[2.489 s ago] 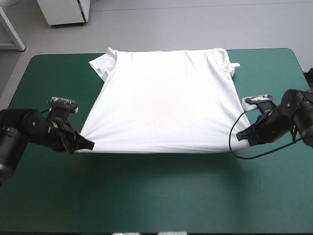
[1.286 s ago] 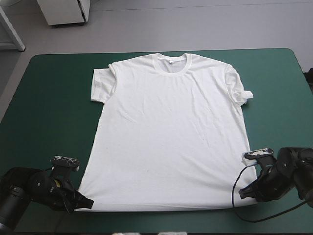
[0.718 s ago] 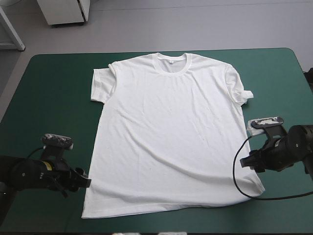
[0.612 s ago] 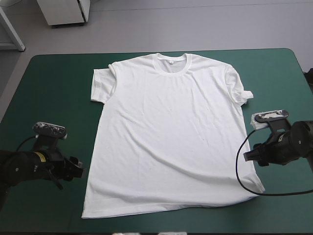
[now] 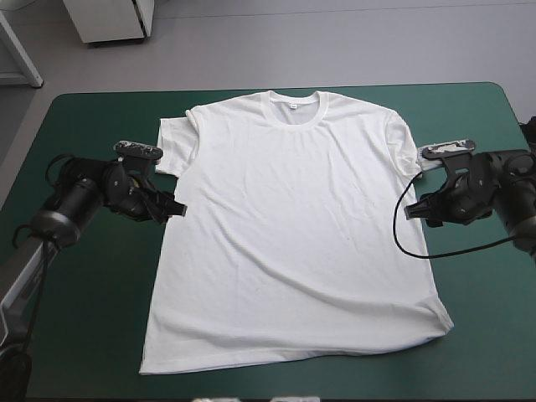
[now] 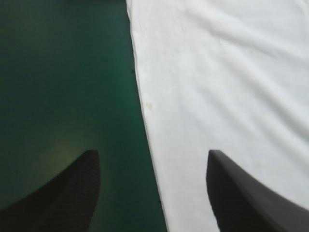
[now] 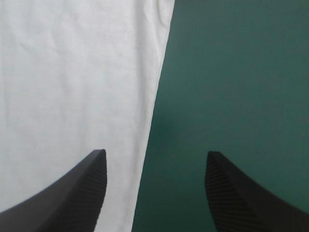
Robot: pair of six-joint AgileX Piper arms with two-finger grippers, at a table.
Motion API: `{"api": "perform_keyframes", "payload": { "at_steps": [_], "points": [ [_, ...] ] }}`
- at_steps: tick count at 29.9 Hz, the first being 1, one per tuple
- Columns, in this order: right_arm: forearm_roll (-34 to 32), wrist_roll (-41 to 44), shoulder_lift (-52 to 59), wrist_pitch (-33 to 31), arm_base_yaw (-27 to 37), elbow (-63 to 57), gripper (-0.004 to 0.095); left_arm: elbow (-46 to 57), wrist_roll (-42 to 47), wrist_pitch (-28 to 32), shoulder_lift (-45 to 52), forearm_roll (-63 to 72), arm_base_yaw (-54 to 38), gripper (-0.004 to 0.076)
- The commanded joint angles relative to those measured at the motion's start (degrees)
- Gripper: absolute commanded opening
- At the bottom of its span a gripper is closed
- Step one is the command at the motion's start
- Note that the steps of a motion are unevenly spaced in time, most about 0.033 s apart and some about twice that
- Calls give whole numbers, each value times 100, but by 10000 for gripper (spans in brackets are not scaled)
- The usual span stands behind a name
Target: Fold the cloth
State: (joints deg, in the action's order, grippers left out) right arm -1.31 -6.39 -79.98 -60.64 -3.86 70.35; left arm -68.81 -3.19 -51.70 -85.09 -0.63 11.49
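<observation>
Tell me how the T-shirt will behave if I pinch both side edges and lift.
Probably floppy: the T-shirt lies flat with soft ripples, so its middle should sag between the left gripper and right gripper. Likely light: its edge looks thin in both wrist views. If pushed, it may bunch or slide on the smooth cover.

Plain white T-shirt (image 5: 293,218), teal-green cover (image 5: 84,335), black fine-ribbed gripper fingers (image 7: 72,203).
</observation>
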Motion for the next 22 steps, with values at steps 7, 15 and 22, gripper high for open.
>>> {"api": "perform_keyframes", "payload": {
  "at_steps": [7, 15, 22],
  "points": [
    [-23, -28, -400, 382, -2, 668, 568, -1000, 49, 345, -1105, -83, -3, 470],
    [-23, -75, -634, 456, -2, 751, 568, -1621, 72, 132, -1804, -114, -235, 470],
    [-23, -118, -768, 502, -2, 751, 568, -1737, -257, -7, -2080, 434, -519, 470]
  ]
}}
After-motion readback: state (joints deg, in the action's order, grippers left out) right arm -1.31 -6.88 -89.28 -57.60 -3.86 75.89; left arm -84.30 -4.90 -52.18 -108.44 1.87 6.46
